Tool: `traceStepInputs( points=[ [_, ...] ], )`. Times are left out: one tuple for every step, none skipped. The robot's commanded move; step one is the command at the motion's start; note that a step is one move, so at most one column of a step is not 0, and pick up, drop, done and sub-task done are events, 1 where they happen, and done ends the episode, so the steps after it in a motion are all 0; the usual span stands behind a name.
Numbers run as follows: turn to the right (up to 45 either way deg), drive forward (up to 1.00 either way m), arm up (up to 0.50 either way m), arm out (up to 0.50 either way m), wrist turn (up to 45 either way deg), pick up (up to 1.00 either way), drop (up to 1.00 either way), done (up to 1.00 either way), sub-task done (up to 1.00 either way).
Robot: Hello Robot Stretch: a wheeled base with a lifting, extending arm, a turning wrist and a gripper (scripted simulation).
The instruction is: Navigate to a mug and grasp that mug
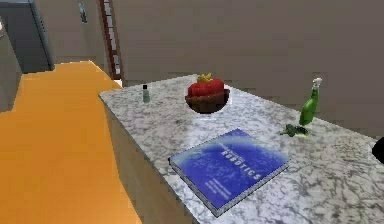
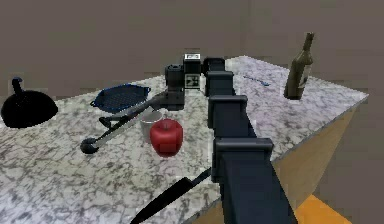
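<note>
In the arm side view the arm [image 2: 240, 150] rose from the bottom edge, just right of the middle, across the marble counter [image 2: 60, 165]. The gripper [image 2: 162, 96] sat a little above the frame's centre, left of the white marker squares [image 2: 193, 58]. Its state could not be read, and I could not tell whether it held anything, because things lay on the counter right at its far end.

A pale cup-like shape [image 2: 151, 116], which I judged to be the mug, stood just below and left of the gripper. A red apple [image 2: 166, 137] was close against its lower right. The gripper's long dark fingers [image 2: 115, 128] ran diagonally toward the lower left. A dark blue dish [image 2: 120, 96] lay above them, and a black pan [image 2: 22, 106] stood at the left edge. A knife [image 2: 170, 200] lay at the lower middle, and a brown bottle [image 2: 298, 66] stood at the upper right.

In the forward view a blue book [image 1: 228, 165], a bowl of red fruit [image 1: 207, 95] and a green bottle [image 1: 312, 103] stood on the same counter.

The step in hand looked like the last approach before the grasp. The spot was crowded, so the fingers needed to be lined up on the cup's wall. They should come in on the side away from the apple and take the body below the rim. Corrections ought to be small, and the lift straight up, clear of the apple.
</note>
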Motion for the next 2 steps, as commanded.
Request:
traceStepInputs(
  points=[
    [0.0, 0.00, 0.00, 0.00, 45.0, 0.00, 0.00, 0.00, 0.00],
    [0.0, 0.00, 0.00, 0.00, 6.0, 0.00, 0.00, 0.00, 0.00]
  ],
)
